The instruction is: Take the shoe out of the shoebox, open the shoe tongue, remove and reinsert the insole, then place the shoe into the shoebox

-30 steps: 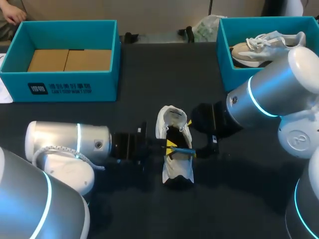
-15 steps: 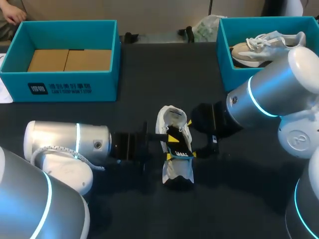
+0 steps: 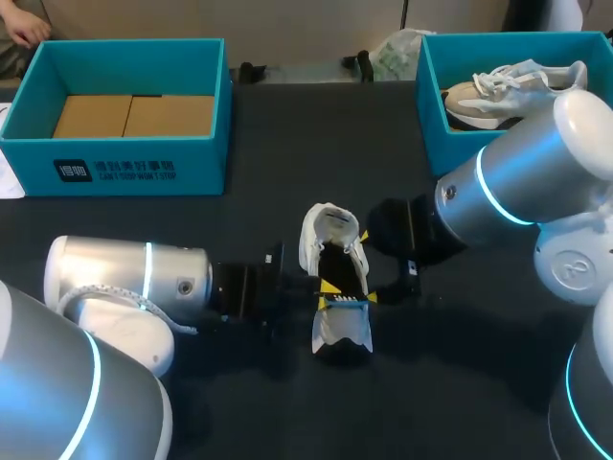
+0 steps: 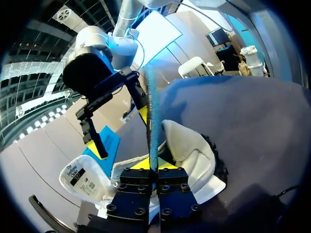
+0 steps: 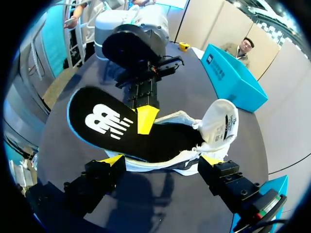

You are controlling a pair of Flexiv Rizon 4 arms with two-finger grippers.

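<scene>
Insole point(image 5: 109, 121) step, half out.
Left tool point(image 4: 156, 164) pinches insole, right tool point(image 5: 161, 160) wide beside shoe point(image 3: 341, 333); next probably let go and push insole further in.

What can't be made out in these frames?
- Left wrist view: the insole shows edge-on in the left gripper; its faces are hidden.
- Head view: the inside of the shoe is mostly covered by the insole.
- Head view: the second shoe in the right box is partly behind the right arm.
</scene>
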